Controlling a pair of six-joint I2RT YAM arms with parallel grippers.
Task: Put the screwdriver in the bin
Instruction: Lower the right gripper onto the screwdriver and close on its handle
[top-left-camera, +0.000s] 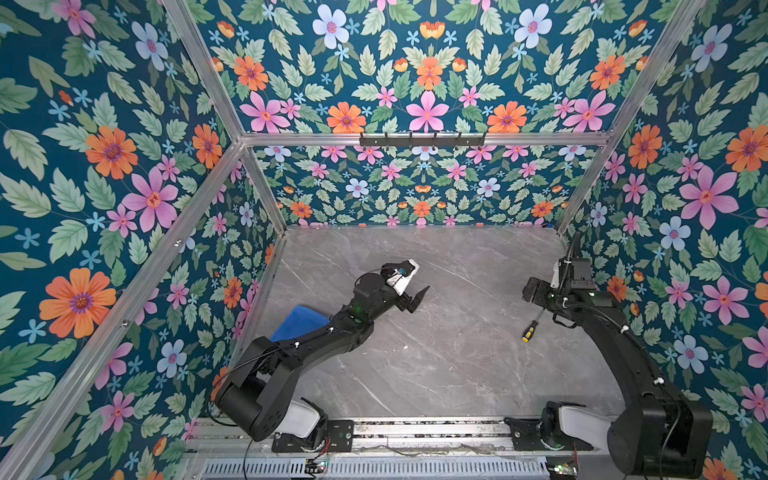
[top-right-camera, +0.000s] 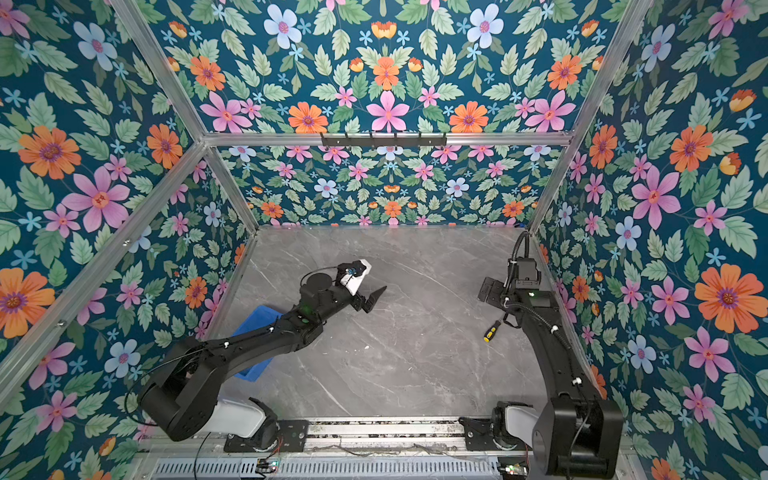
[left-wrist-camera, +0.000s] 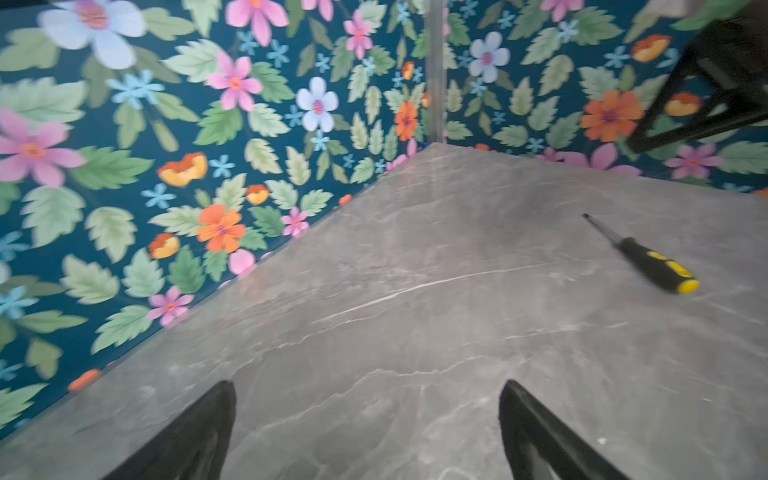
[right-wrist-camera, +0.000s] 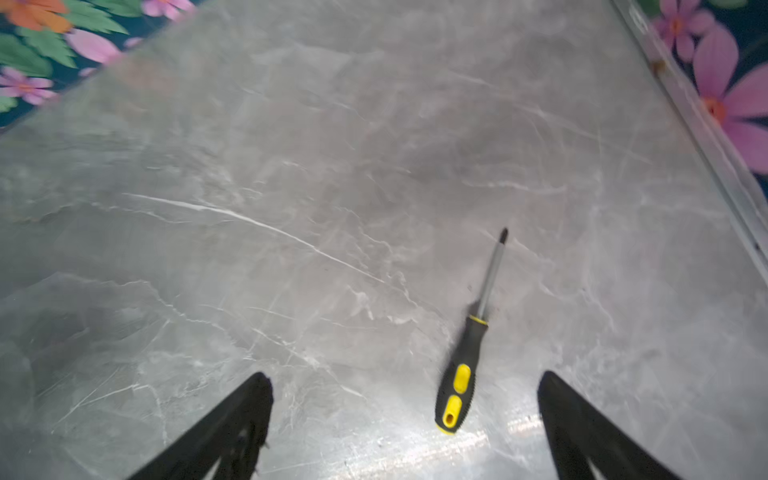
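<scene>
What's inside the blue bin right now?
Only part of the bin shows: plain blue, nothing visible in it. The left arm covers the rest, so its contents there are hidden. The screwdriver lies on the table, outside it.

Grey marble table (top-left-camera: 436, 365): screwdriver (top-left-camera: 532, 326) near right side, bin (top-left-camera: 299, 322) left edge

1 obstacle: left arm (top-left-camera: 332, 332) lies over bin (top-left-camera: 298, 322) (mostly hidden); mid tabletop (top-left-camera: 449, 365) open w/ room to pass.
</scene>
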